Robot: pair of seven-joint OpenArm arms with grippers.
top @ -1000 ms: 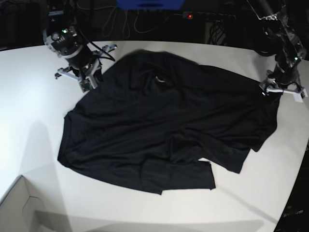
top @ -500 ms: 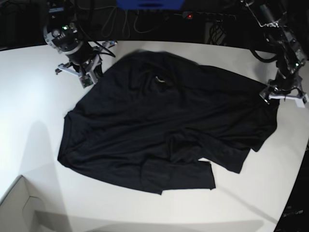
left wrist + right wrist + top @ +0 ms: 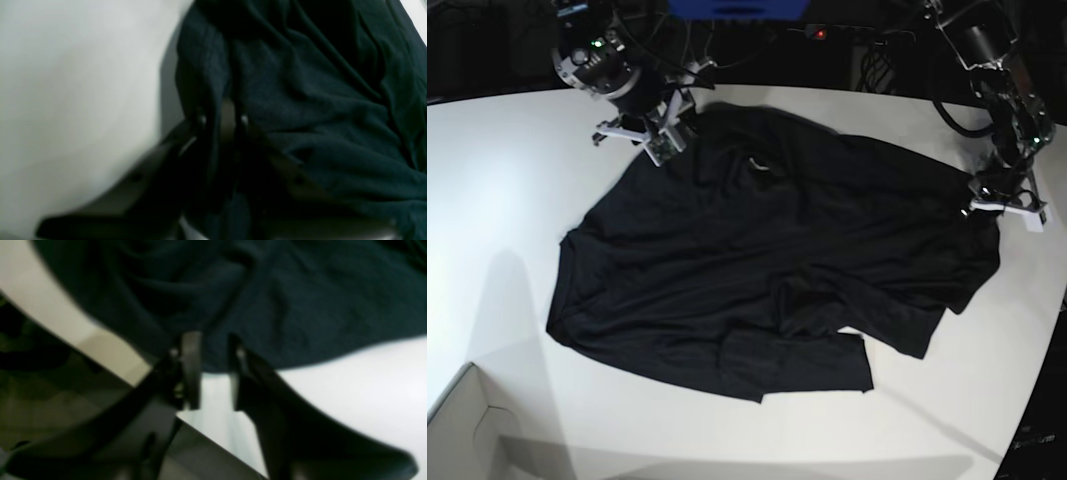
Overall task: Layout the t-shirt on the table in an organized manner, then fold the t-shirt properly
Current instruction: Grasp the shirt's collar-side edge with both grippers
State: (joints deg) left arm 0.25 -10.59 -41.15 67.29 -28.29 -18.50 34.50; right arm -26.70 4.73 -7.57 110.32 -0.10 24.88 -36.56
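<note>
Base view: shirt (image 3: 767,265) sprawls across the table (image 3: 497,200), long axis 8 to 2 o'clock. Left gripper (image 3: 999,207) pinches its 3 o'clock edge; right gripper (image 3: 659,140), jaws slightly apart, sits at 11 o'clock, not gripping.

Both wrist views are dim and blurred, while the base view is bright on the table (image 3: 507,200), with soft shadows toward seven o'clock and bowed edges.

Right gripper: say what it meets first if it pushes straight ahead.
The right gripper points into the t-shirt; its edge lies beyond the fingertips, met only after moving down some way.
</note>
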